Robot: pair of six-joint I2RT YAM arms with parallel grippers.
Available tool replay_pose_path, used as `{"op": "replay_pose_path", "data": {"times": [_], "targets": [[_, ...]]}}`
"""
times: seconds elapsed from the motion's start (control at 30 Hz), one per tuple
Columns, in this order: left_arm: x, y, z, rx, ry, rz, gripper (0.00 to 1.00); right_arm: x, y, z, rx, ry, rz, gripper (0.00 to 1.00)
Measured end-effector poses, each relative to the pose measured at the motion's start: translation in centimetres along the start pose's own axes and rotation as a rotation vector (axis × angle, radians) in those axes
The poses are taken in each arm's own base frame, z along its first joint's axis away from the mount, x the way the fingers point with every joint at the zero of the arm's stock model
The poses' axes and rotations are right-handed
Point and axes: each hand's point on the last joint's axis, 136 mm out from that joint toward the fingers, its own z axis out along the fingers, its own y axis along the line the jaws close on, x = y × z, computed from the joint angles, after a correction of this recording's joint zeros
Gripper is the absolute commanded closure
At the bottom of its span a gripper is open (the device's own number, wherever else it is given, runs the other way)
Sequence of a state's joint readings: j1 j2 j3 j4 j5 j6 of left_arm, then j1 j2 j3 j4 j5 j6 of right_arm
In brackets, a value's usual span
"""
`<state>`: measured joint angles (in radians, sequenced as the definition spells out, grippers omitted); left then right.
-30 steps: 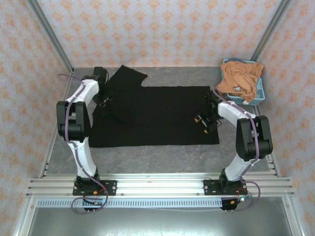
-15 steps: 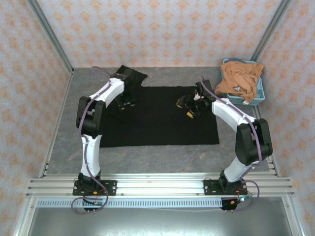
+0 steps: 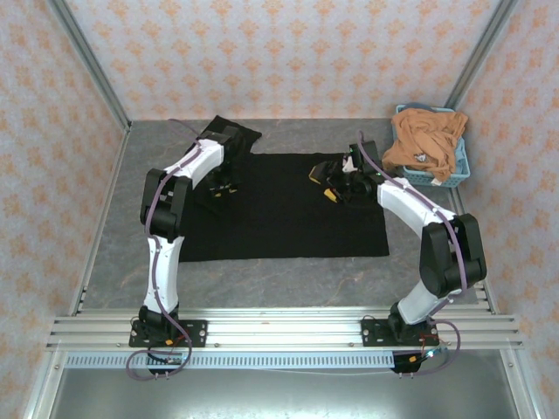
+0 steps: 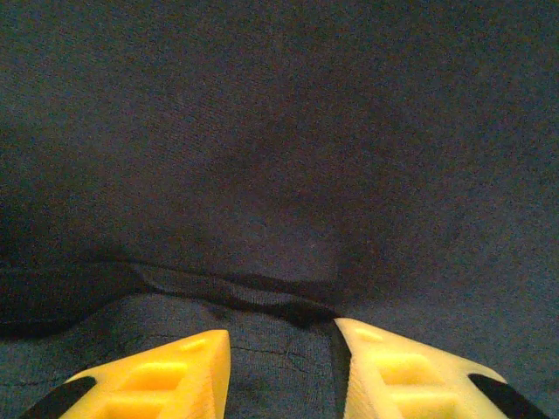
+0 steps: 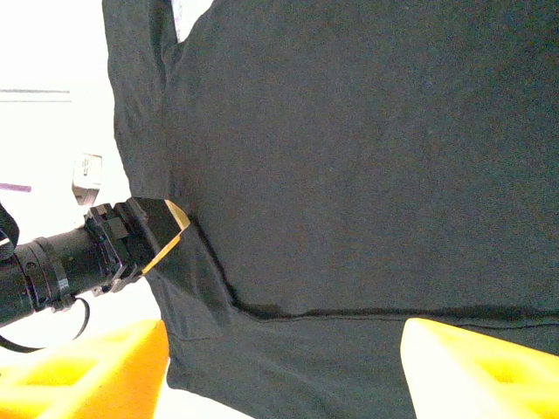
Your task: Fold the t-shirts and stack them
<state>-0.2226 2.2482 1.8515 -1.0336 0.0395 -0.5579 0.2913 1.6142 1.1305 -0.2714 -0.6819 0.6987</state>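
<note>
I find the spread t-shirt (image 3: 279,218) lying flat on the table (image 3: 262,279) at the centre of the top view, with one sleeve reaching toward the upper left. The left gripper (image 3: 218,188) is over the shirt's upper-left part, near that sleeve. The right gripper (image 3: 332,182) is over the shirt's upper edge, right of centre, well apart from the left. The basket (image 3: 461,166) stands at the upper right, near the shirt's upper-right corner. The second t-shirt (image 3: 424,144) is heaped inside the basket and hangs over its left rim.
</note>
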Motion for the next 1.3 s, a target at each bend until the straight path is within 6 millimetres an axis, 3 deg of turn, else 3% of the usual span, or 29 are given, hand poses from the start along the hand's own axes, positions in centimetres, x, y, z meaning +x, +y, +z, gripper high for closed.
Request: {"op": "replay_pose_path", "data": {"times": [0.33, 0.5, 0.67, 0.8, 1.17, 1.3], "targets": [[-0.1, -0.2, 0.5, 0.001, 0.001, 0.007, 0.56, 0.1, 0.2, 0.0, -0.009, 0.005, 0.005, 0.30], [0.0, -0.6, 0.8, 0.006, -0.001, 0.014, 0.67, 0.1, 0.4, 0.0, -0.019, 0.008, 0.003, 0.30], [0.1, -0.9, 0.8, 0.009, -0.006, 0.018, 0.89, 0.1, 0.4, 0.0, -0.019, 0.009, 0.007, 0.30], [0.1, -0.9, 0.8, 0.010, -0.006, 0.018, 1.00, 0.1, 0.3, 0.1, -0.020, 0.008, 0.010, 0.30], [0.5, -1.4, 0.8, -0.001, -0.023, 0.042, 1.00, 0.1, 0.3, 0.1, -0.019, 0.008, 0.010, 0.30], [0.8, -2.4, -0.1, 0.004, -0.051, 0.095, 1.00, 0.1, 0.2, 0.1, -0.019, 0.009, 0.010, 0.30]]}}
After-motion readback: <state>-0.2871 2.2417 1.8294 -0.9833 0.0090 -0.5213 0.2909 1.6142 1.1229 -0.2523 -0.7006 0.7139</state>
